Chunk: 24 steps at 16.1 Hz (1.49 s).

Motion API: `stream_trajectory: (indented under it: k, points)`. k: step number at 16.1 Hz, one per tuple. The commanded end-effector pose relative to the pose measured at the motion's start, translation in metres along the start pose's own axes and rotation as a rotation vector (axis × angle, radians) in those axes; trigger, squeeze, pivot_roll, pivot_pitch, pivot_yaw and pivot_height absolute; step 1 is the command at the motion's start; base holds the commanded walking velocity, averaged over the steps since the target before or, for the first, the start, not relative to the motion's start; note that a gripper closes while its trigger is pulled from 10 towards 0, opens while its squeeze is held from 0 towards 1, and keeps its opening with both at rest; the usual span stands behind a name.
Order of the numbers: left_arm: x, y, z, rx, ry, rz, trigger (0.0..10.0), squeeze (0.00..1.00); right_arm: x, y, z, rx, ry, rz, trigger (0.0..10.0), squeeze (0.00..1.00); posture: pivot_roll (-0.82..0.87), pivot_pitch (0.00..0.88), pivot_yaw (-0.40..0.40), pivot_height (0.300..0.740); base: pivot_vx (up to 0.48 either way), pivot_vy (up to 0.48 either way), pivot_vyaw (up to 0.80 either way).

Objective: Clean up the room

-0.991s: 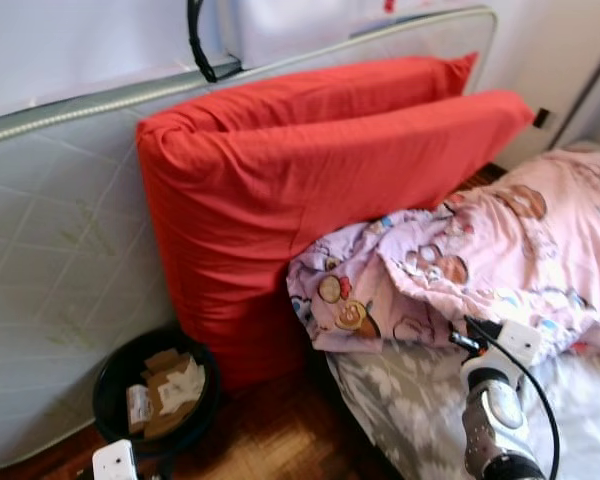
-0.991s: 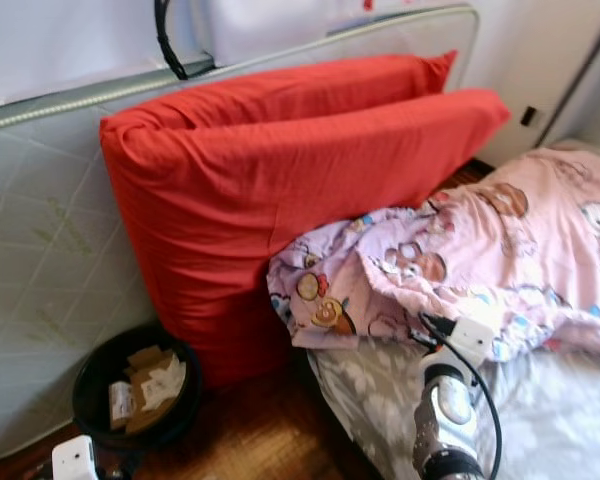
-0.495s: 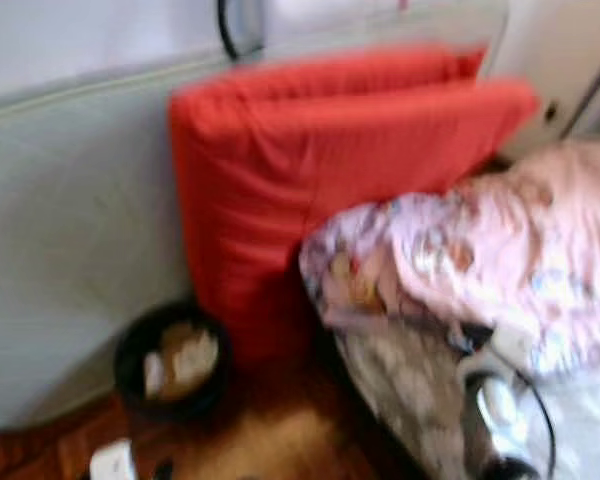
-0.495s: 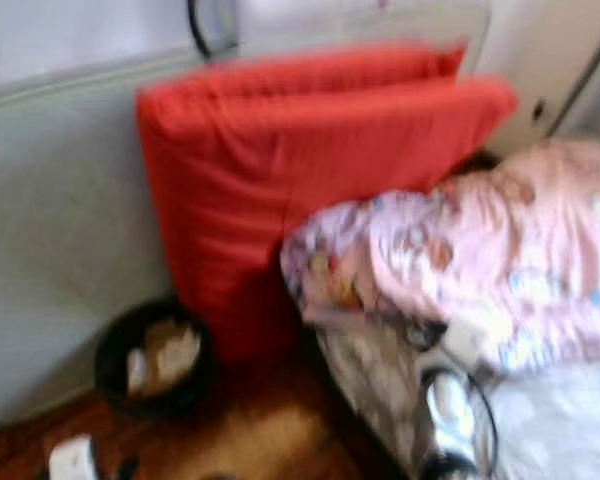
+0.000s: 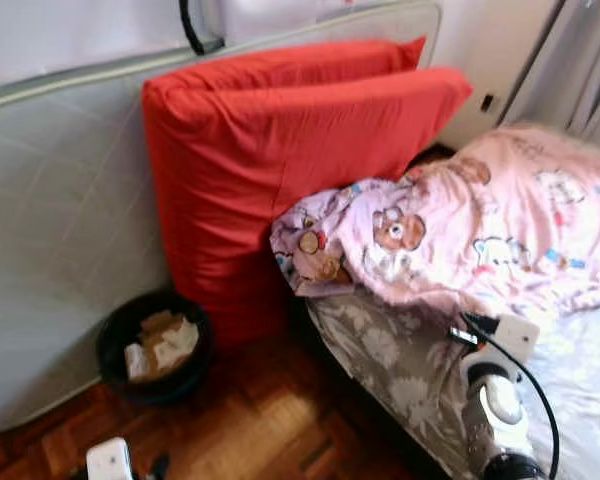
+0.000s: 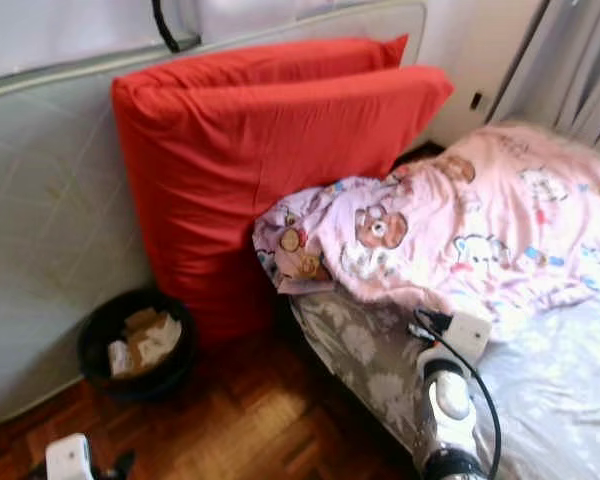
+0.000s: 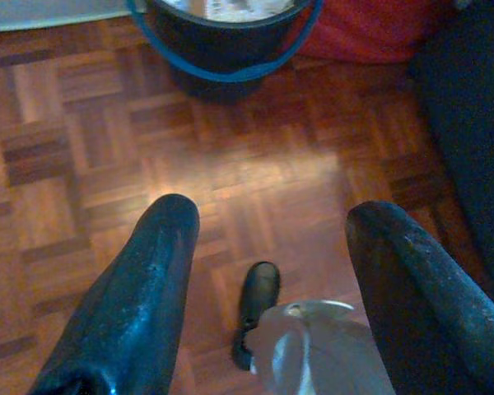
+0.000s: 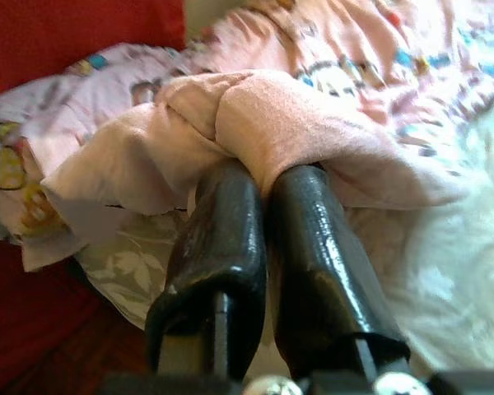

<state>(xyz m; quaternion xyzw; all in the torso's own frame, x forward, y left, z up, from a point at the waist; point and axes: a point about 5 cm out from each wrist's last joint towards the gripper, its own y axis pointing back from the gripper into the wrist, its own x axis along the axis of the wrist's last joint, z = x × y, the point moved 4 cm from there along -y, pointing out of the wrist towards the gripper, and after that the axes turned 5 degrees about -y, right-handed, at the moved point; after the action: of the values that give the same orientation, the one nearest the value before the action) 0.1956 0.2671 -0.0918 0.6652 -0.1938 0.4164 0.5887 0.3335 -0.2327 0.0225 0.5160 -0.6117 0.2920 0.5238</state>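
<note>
My right gripper [image 8: 263, 177] is shut on a fold of the pink cartoon-print blanket, held over the bed. The right arm [image 5: 495, 400] rises at the lower right of the eye views, above the grey floral sheet [image 5: 390, 355]. My left gripper [image 7: 272, 218] hangs low over the parquet floor [image 7: 82, 164], open with nothing between its fingers. A black bin [image 5: 152, 345] holding paper and cardboard scraps stands on the floor, a short way ahead of the left gripper.
A big red cushion [image 5: 280, 140], folded double, leans on a grey mattress [image 5: 50, 200] that stands against the wall. The bed edge runs along the right. A grey curtain [image 5: 580, 70] hangs at the far right. A small dark object [image 7: 258, 304] lies on the parquet.
The whole picture has shifted: the camera swung right after a blurred moment, bringing the curtain and more of the bed into view. Both arms keep their places in the frame.
</note>
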Motion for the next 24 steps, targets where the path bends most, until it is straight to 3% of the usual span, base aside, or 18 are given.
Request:
stream_trajectory:
  k: [1, 3, 11, 16, 24]
  points:
    - [-0.012, 0.004, 0.000, 0.000, 0.008, -0.039, 10.0, 0.00, 0.012, -0.004, 0.002, -0.006, 0.017, 0.044, 10.0, 0.00, 0.12, 0.063, -0.020, 0.740, -0.300, 0.000, 0.00]
    - [-0.012, 0.004, 0.000, 0.002, 0.007, -0.039, 10.0, 0.00, 0.021, -0.007, 0.007, -0.020, 0.019, 0.065, 10.0, 0.00, 0.12, 0.063, -0.020, 0.740, -0.148, 0.000, 0.00]
    - [-0.013, 0.004, 0.000, 0.002, 0.002, -0.047, 10.0, 0.00, 0.009, -0.005, 0.022, -0.058, 0.074, -0.019, 10.0, 0.00, 0.12, 0.066, -0.021, 0.740, 0.000, 0.000, 0.00]
    - [-0.013, 0.004, 0.001, -0.005, 0.001, -0.050, 10.0, 0.00, -0.032, 0.009, 0.049, -0.175, 0.133, -0.254, 10.0, 0.00, 0.12, 0.065, -0.021, 0.740, 0.000, 0.000, 0.00]
    - [-0.013, 0.004, 0.001, -0.015, -0.013, -0.052, 10.0, 0.00, -0.100, 0.058, 0.075, -0.189, 0.212, -0.595, 10.0, 0.00, 0.12, 0.069, -0.021, 0.740, 0.000, 0.000, 0.00]
